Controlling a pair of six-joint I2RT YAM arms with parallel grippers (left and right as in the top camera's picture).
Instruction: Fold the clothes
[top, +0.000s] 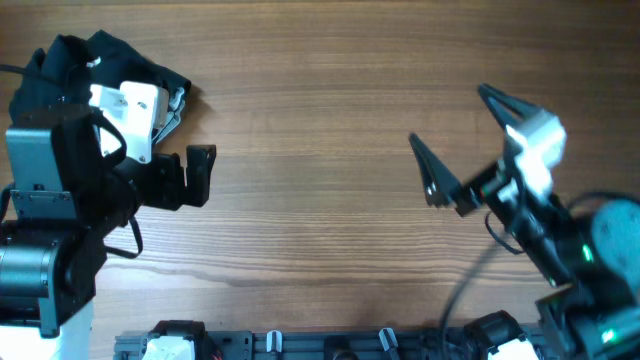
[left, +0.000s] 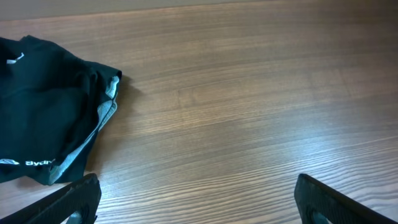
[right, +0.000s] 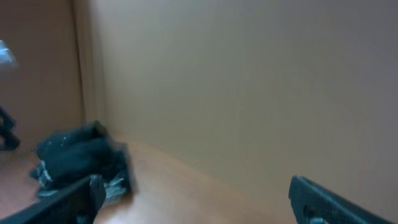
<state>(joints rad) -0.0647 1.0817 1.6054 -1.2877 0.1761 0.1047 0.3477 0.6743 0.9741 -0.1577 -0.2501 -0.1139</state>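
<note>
The clothes (top: 70, 60) lie as one crumpled black heap at the far left corner of the wooden surface (top: 320, 80). From the left wrist, the heap (left: 43, 130) shows grey trim (left: 106, 109) along its right edge and small white lettering (left: 31, 163) near its lower hem. The left gripper (left: 196, 186) hovers high above the table, its jaws spread wide and grasping nothing, both fingers well above the fabric. The right gripper (top: 447, 115) is well apart on the right side, jaws also released and splayed above bare wood. The right wrist view is blurred, with the heap (right: 81, 155) small in the distance.
</note>
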